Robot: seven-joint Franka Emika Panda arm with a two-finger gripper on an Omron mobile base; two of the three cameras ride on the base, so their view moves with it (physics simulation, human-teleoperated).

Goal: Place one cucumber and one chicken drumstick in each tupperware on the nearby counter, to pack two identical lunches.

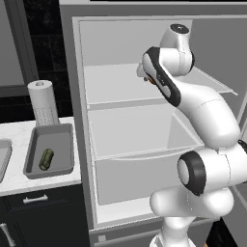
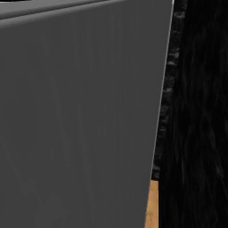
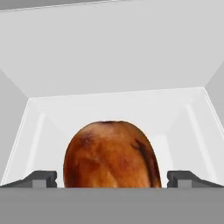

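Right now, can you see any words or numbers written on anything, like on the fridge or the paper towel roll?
None: nothing here carries readable writing.
Paper towel roll: a faint grid pattern, no letters.
Fridge shelves and the grey tupperware holding a cucumber: plain.
Chicken drumstick between the open pincer's tips: only brown marks.

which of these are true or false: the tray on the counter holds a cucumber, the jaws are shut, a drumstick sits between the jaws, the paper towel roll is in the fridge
1. The tray on the counter holds a cucumber. True.
2. The jaws are shut. False: the gripper is open wide.
3. A chicken drumstick sits between the jaws. True.
4. The paper towel roll is in the fridge. False: it stands on the counter behind the tray.
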